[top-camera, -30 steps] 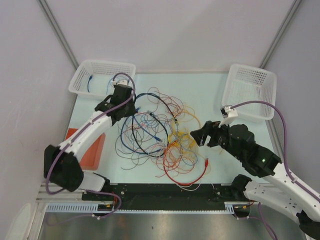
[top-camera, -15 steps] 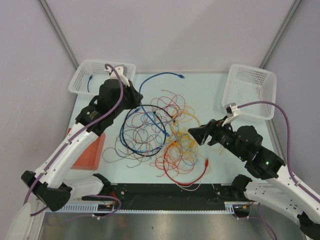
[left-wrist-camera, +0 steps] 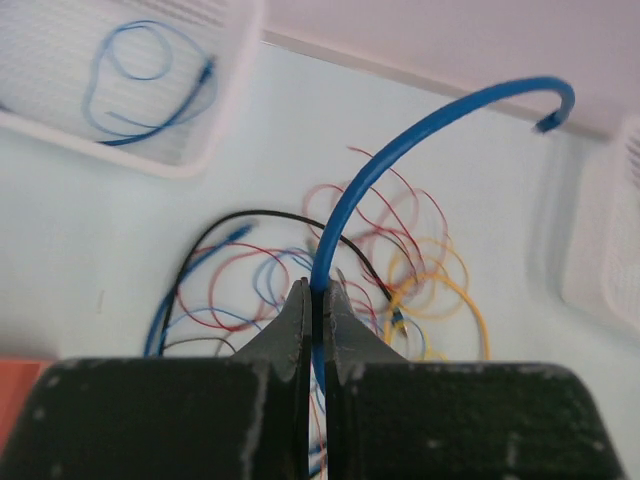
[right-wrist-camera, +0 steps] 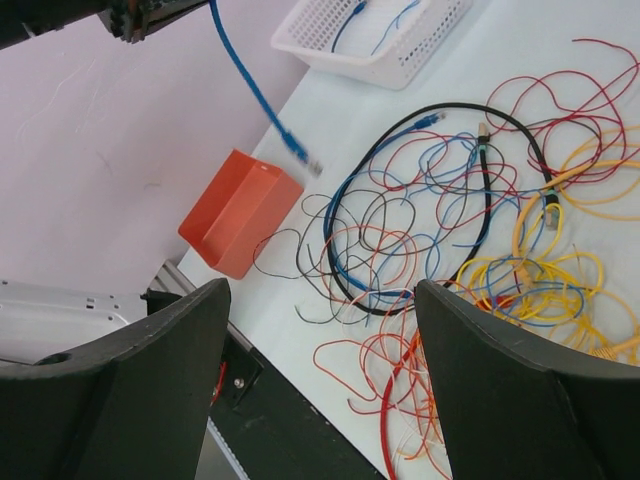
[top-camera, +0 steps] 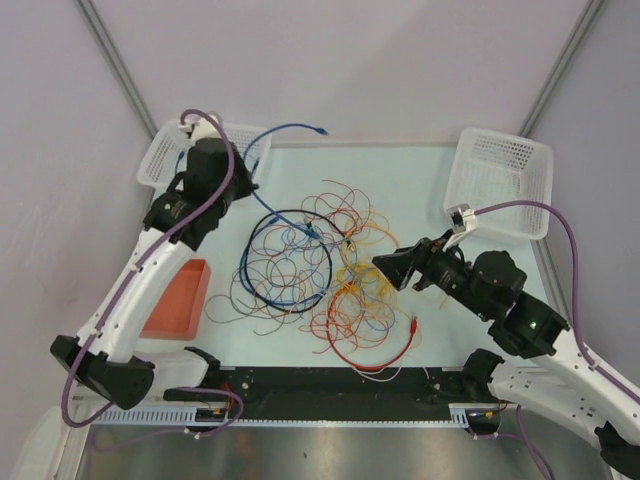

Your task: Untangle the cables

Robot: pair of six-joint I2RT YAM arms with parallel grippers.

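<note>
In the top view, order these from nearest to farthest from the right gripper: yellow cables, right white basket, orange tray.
1. yellow cables, just left of the right gripper.
2. right white basket, farther back on the right.
3. orange tray, at the far left.

The blue cable (left-wrist-camera: 400, 150) in my left pincer (left-wrist-camera: 316, 300) has a smooth, faintly glossy plastic jacket, as do the thin cables (top-camera: 320, 270) on the pale, smooth, matt desk (top-camera: 420, 185). My fingers (left-wrist-camera: 150, 420) look like matt black plastic. The left basket (top-camera: 157, 170) and right basket (top-camera: 500, 180) are white plastic mesh, and the orange bin (top-camera: 180, 300) is smooth matt plastic.
</note>
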